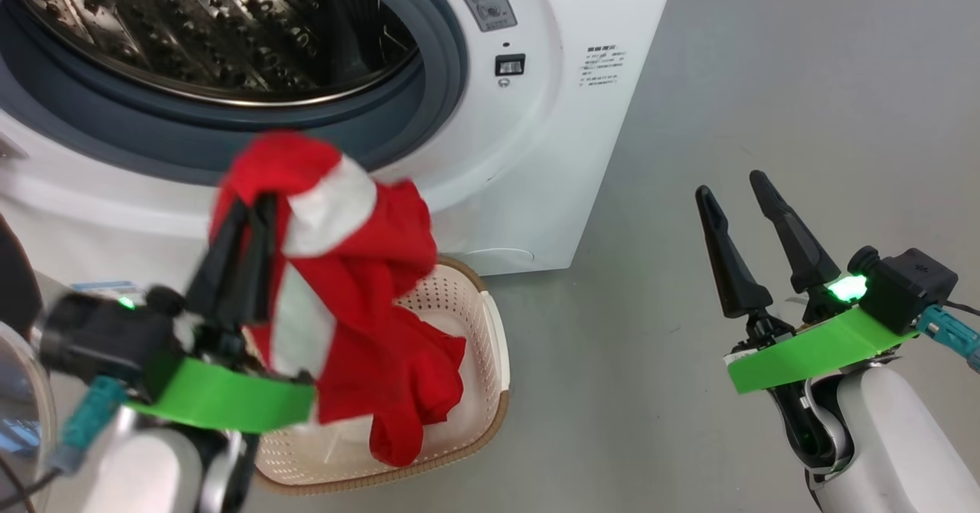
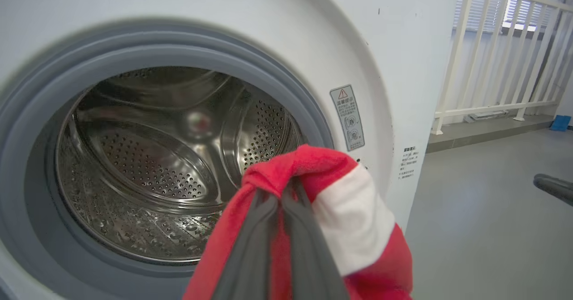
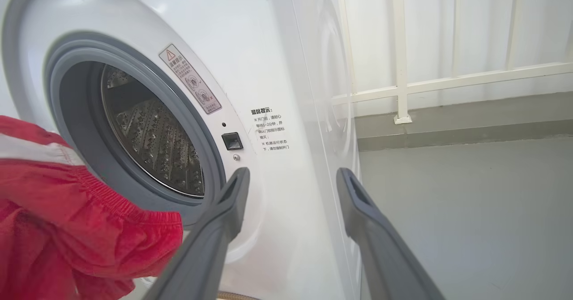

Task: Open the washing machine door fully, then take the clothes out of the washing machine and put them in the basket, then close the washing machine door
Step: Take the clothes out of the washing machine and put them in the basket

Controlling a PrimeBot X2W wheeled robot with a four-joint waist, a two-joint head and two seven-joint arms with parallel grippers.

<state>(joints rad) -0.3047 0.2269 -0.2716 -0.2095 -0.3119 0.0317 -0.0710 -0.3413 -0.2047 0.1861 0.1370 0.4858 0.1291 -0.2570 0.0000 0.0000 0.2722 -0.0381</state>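
- left fingers pressed together, clamped on the clothes, which drape down from their tips.
- the basket sits right under those fingers, the garment's long hanging end over it.
- right fingers spread apart, empty, well apart from the basket.

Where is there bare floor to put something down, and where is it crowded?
The grey floor between the washing machine, the basket and the right fingers is bare; so is the stretch beside the machine, out to the white railing. It is crowded below the drum opening, where the left fingers hold the clothes over the basket.
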